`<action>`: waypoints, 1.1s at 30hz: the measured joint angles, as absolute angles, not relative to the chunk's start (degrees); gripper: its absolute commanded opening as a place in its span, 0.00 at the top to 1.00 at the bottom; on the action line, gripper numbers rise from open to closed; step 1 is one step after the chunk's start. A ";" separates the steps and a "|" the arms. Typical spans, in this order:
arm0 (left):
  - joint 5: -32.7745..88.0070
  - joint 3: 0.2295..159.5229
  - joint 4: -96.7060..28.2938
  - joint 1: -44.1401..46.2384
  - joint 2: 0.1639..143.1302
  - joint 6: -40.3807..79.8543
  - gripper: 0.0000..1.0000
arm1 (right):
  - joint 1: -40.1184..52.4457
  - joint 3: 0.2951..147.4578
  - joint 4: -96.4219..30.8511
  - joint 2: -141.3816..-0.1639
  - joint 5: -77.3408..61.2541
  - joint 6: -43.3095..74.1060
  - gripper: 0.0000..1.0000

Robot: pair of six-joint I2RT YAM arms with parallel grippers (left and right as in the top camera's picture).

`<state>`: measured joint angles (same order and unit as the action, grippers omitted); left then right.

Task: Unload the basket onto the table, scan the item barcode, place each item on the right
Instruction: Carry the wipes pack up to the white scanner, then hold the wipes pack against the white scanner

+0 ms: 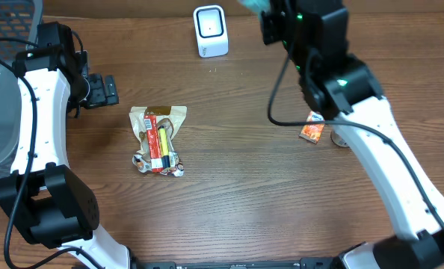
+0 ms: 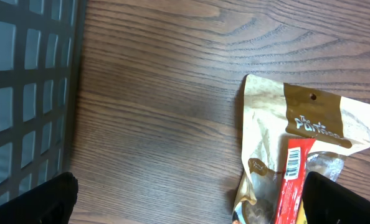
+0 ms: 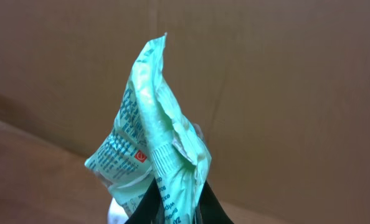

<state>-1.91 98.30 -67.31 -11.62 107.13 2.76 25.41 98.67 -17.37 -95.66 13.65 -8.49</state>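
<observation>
Here, the right claw (image 3: 172,210) is pinched narrow on the lower end of a pale green packet (image 3: 152,140), which stands upright above the fingers with its crimped top edge uppermost. In the overhead view the packet (image 1: 253,6) sits at the top edge of the frame, over the far side of the bench (image 1: 237,194), to the right of the white scanner (image 1: 211,31) and apart from it. A plain brown wall (image 3: 284,93) fills the background of the right wrist view.

The left claw (image 1: 107,90) is spread wide and holds nothing. It hovers near the left side of the bench, between the grey basket (image 2: 23,93) and a brown pouch (image 1: 158,138). The pouch lies flat with a red barcoded strip (image 2: 292,180) across it, and its upper edge is just beside the claw's right-hand finger (image 2: 344,202).

A small orange packet (image 1: 312,132) lies under the right arm. Bare wood runs between scanner and pouch, between pouch and orange packet, and along the near edge.
</observation>
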 measured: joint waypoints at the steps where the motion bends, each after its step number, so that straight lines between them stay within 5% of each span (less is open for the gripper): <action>1: -1.91 98.30 -67.31 -11.62 107.13 2.76 0.00 | 25.61 98.70 -16.27 -96.49 13.98 -9.08 0.96; 23: -1.91 98.30 -67.29 -11.62 107.13 2.76 0.00 | 29.78 98.56 40.56 -139.48 30.50 -33.58 0.96; 33: -1.91 98.30 -67.31 -11.62 107.13 2.76 0.00 | 29.76 98.56 41.45 -141.60 29.80 -39.46 0.96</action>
<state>-1.91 98.30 -67.31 -11.62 107.13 2.76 29.76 98.56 41.45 -141.60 29.80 -39.46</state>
